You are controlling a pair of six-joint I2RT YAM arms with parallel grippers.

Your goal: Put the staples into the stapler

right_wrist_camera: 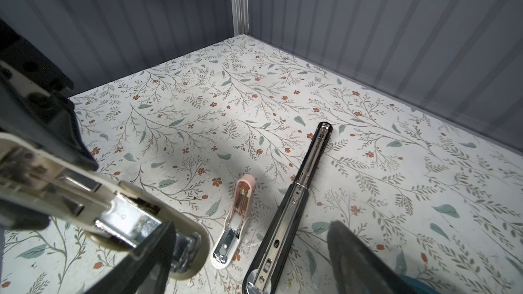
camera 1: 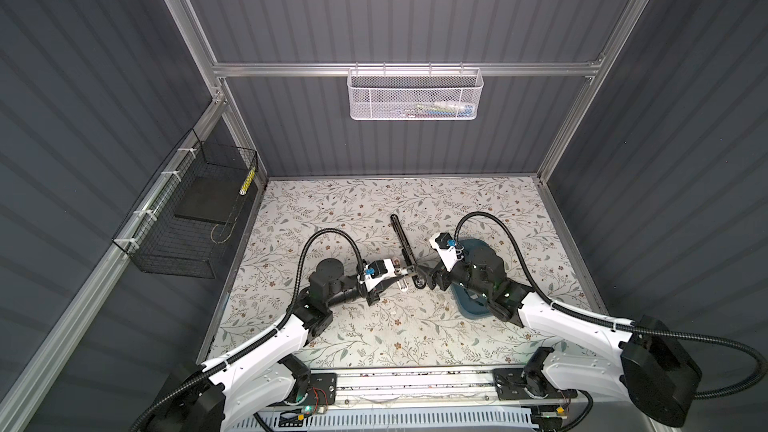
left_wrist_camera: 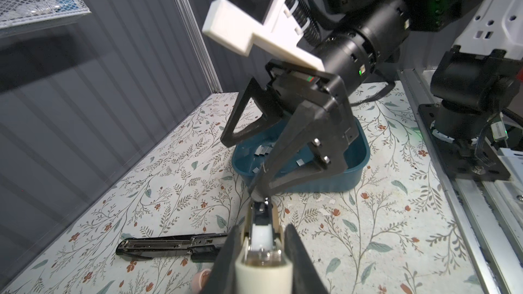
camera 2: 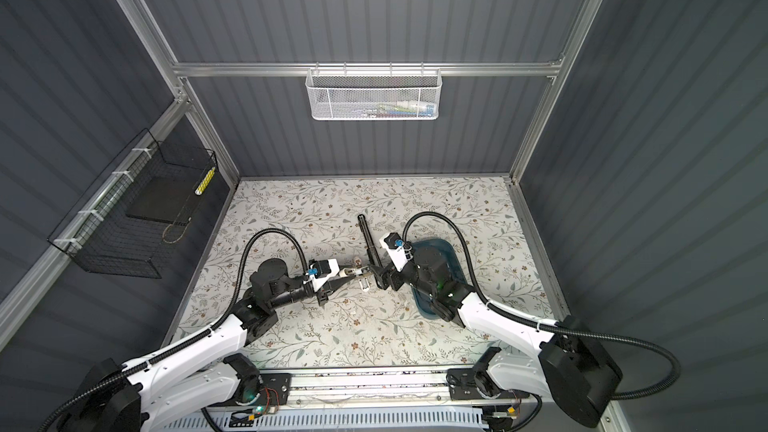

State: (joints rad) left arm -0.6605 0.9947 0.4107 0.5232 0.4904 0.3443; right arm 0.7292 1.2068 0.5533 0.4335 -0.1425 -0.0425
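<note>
My left gripper [left_wrist_camera: 261, 238] is shut on the rear of a cream stapler [left_wrist_camera: 263, 272], held above the table with its metal channel [right_wrist_camera: 124, 222] laid open. In both top views the left gripper [camera 1: 400, 272] [camera 2: 353, 273] meets my right gripper [camera 1: 424, 278] [camera 2: 380, 278] at mid-table. The right gripper [right_wrist_camera: 254, 250] stands open; one of its fingers [left_wrist_camera: 263, 182] rests against the stapler's front tip and the other finger [left_wrist_camera: 235, 134] is well apart. The staples [left_wrist_camera: 263, 149], small grey strips, lie in a teal tray [left_wrist_camera: 359, 159] behind the right gripper.
A long black stapler [camera 1: 402, 243] [right_wrist_camera: 297, 199] lies opened flat on the flowered table. A small pink-and-white stapler [right_wrist_camera: 235, 222] lies open beside it. The right arm covers much of the teal tray [camera 2: 453, 259]. A white mesh basket [camera 1: 415, 93] hangs on the back wall, a black wire basket [camera 1: 187, 222] on the left.
</note>
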